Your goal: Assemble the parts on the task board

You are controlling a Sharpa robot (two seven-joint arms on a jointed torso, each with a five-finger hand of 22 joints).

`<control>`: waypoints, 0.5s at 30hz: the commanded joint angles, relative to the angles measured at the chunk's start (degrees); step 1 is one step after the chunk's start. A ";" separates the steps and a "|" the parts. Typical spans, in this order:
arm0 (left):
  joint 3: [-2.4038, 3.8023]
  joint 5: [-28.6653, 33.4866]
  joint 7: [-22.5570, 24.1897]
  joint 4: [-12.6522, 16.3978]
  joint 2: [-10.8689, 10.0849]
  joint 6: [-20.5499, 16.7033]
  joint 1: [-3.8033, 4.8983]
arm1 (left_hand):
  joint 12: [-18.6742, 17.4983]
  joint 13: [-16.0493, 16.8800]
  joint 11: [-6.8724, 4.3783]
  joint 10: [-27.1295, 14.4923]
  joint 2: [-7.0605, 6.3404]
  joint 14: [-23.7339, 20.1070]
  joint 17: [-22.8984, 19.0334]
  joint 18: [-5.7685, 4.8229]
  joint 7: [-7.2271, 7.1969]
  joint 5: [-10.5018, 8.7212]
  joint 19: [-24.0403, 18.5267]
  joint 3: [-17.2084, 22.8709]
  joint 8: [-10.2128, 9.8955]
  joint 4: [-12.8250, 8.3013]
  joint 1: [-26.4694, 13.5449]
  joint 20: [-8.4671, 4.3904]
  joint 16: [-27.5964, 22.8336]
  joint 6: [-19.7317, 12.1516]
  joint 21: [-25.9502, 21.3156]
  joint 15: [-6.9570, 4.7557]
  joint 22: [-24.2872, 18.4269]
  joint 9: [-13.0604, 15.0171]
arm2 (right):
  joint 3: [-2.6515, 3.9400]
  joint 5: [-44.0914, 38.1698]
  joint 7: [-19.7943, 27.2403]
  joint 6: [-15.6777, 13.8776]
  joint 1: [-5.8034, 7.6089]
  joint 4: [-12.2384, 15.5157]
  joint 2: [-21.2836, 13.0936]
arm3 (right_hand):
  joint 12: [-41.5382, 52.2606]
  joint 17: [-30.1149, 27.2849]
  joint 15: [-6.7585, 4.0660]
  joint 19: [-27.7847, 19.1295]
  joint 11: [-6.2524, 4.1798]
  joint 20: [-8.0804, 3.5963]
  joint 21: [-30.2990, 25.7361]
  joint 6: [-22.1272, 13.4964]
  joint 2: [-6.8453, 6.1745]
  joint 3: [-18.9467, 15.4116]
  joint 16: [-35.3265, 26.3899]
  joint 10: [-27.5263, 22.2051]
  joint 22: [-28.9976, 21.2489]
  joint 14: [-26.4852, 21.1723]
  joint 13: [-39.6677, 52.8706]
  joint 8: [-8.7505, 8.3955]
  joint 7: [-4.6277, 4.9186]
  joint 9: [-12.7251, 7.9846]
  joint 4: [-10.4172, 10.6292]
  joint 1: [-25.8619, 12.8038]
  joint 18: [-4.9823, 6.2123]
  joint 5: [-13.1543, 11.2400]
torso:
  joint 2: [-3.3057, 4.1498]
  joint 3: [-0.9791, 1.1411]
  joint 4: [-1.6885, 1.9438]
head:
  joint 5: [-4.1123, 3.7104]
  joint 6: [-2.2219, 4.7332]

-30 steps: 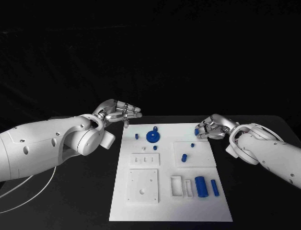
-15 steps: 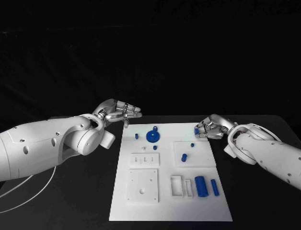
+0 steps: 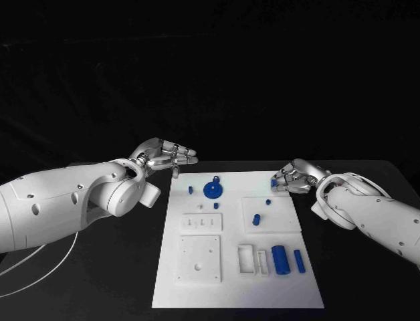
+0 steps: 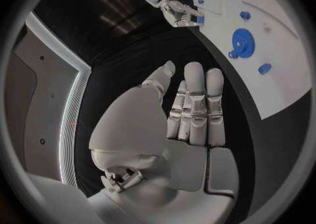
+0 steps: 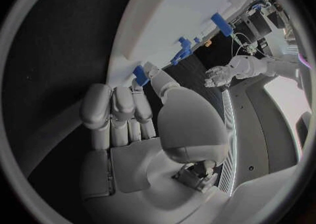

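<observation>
On the white task board (image 3: 237, 294) most blue parts (image 3: 279, 259) lay loose, assembly barely begun; right hand (image 3: 293, 178) pinched a small blue part (image 5: 140, 75) at the board's edge, left hand (image 3: 166, 156) curled, holding nothing

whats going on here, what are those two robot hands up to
A robot is assembling small blue parts on a white task board. Its right hand is at the board's far right edge, thumb and a finger closing on a small blue part there. The left hand hovers off the far left corner, holding nothing. A blue gear, pegs and two blue cylinders lie on the board.
</observation>
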 commanded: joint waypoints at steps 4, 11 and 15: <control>0.04 0.06 0.03 0.05 0.17 0.87 0.02 | -0.02 0.05 -0.23 0.72 0.38 0.24 -0.02 1.07 -0.08 0.08 -0.27 -0.09 0.00 0.14 -0.24 -0.03 0.39 0.02 -0.18 0.02 -0.10 0.04 | 0.02 -1.02 -1.03 -3.16 -0.06 0.05 0.14 | 0.19 0.19 -0.63 2.39 -0.25 -0.46 0.10 1.37 0.77 0.94 0.24 0.40 7.77 -0.04 1.90 0.41 -0.25 0.37 0.14 -0.17 -0.51 -0.84 | -0.03 0.03 -0.03 | 0.02 -0.01; 0.06 -1.02 -2.63 0.00 0.20 2.82 0.03 | 0.03 0.09 -1.50 5.05 0.89 0.40 0.04 0.77 -0.80 -0.47 -0.14 0.50 0.04 1.24 -1.26 -0.55 0.48 1.57 -0.13 -0.67 -0.09 0.16 | 0.02 -1.86 -1.68 -4.62 -0.05 1.48 -0.38 | 0.26 0.46 -0.69 2.42 -0.31 -0.53 0.11 1.65 0.74 1.18 0.48 0.53 7.77 0.01 1.97 0.40 -0.32 0.45 0.12 -0.14 -0.52 -0.97 | -0.20 0.06 -0.16 | 0.17 0.16; 0.12 -2.15 -6.18 -0.12 0.22 5.08 0.13 | 0.03 0.18 -2.74 9.22 1.15 0.99 0.22 0.25 -1.36 -1.22 0.14 -0.03 0.02 2.91 -2.58 -1.32 0.73 2.37 -0.09 -1.47 -0.08 0.17 | 0.03 -2.55 -2.43 -4.82 0.16 3.93 -1.27 | 0.26 0.46 -0.69 2.42 -0.31 -0.53 0.11 1.65 0.74 1.18 0.48 0.53 7.77 0.01 1.97 0.40 -0.32 0.45 0.12 -0.14 -0.52 -0.97 | -0.37 0.05 -0.35 | 0.30 0.42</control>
